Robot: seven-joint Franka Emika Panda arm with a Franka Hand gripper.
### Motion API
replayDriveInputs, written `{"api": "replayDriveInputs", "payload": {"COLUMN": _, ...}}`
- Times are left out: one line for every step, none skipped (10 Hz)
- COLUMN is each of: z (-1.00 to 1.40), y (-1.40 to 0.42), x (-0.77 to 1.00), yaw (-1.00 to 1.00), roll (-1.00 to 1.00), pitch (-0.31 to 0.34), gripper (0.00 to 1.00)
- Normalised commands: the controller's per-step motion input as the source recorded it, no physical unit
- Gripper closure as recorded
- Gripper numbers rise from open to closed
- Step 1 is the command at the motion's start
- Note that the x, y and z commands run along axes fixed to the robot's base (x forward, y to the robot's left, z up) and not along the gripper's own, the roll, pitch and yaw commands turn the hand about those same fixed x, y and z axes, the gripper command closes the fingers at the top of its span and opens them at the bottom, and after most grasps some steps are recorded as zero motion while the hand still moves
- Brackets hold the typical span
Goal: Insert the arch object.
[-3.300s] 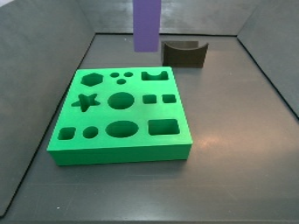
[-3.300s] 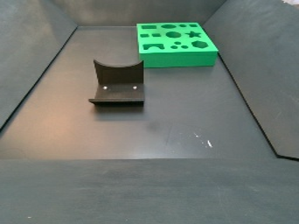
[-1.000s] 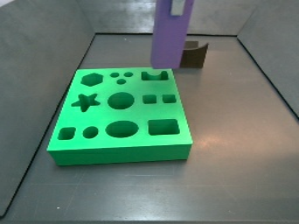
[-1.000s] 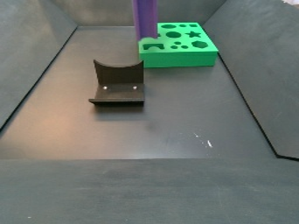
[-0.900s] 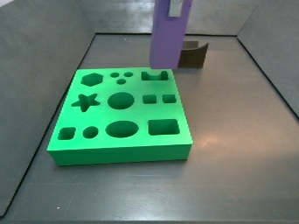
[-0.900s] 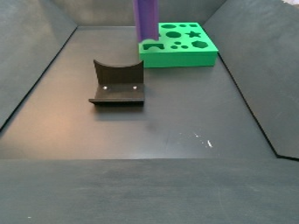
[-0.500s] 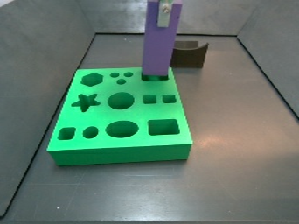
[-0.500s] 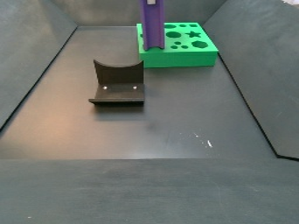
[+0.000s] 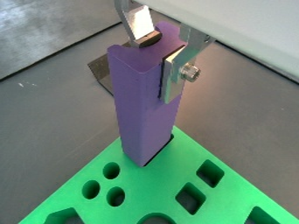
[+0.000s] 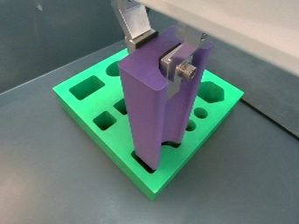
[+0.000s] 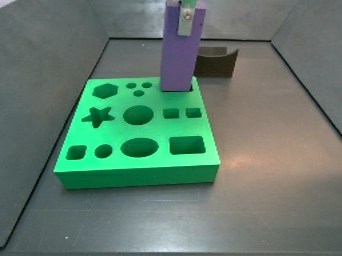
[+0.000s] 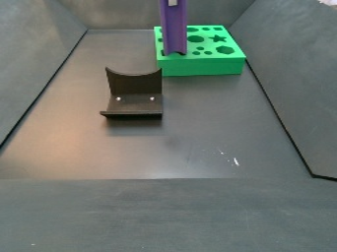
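Note:
The arch object [image 11: 181, 55] is a tall purple column with a rounded notch down one face. My gripper [image 11: 189, 8] is shut on its top end and holds it upright. The silver fingers [image 9: 176, 74] clamp both sides of it in both wrist views [image 10: 160, 52]. Its lower end sits at the arch-shaped hole at the far edge of the green board [image 11: 134, 172]. How deep it sits cannot be told. The column [image 12: 171, 25] and the board [image 12: 204, 67] also show in both side views, and the column [image 9: 142, 105] [image 10: 149, 114] in both wrist views.
The dark fixture [image 12: 132, 94] stands on the floor apart from the board, just behind the column in a side view [image 11: 218, 62]. The board [image 10: 105, 149] has several other shaped holes. Grey walls enclose the dark floor.
The gripper has carried the purple column down and across from beside the fixture onto the board's far edge. Its lower end now meets the arch-shaped hole.

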Motion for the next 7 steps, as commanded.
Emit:
{"api": "replayDriveInputs", "payload": {"z": -0.16, "y": 0.07, "x": 0.06, "yaw": -0.08, "roll": -0.20, "pitch": -0.059, "gripper": 1.00}}
{"api": "replayDriveInputs", "payload": {"z": -0.19, "y": 0.09, "x": 0.09, "yaw": -0.13, "roll": -0.17, "pitch": -0.057, "gripper": 1.00}}
{"api": "replayDriveInputs", "payload": {"z": -0.24, "y": 0.00, "x": 0.10, "yaw": -0.15, "roll": -0.19, "pitch": -0.079, "gripper": 1.00}}
{"api": "replayDriveInputs", "payload": {"z": -0.22, "y": 0.00, "x": 0.08, "yaw": -0.33, "roll": -0.25, "pitch": -0.123, "gripper": 1.00}}
{"api": "replayDriveInputs", "payload": {"z": -0.23, "y": 0.00, "x": 0.00, "yaw": -0.39, "roll": -0.24, "pitch": -0.133, "gripper": 1.00}}
{"api": "replayDriveInputs", "payload": {"z": -0.28, "y": 0.00, "x": 0.00, "yaw": -0.29, "roll": -0.23, "pitch": -0.150, "gripper": 1.00}}
{"api": "replayDriveInputs", "payload": {"z": -0.25, "y": 0.00, "x": 0.06, "yaw": -0.28, "roll": -0.14, "pitch": -0.123, "gripper": 1.00}}
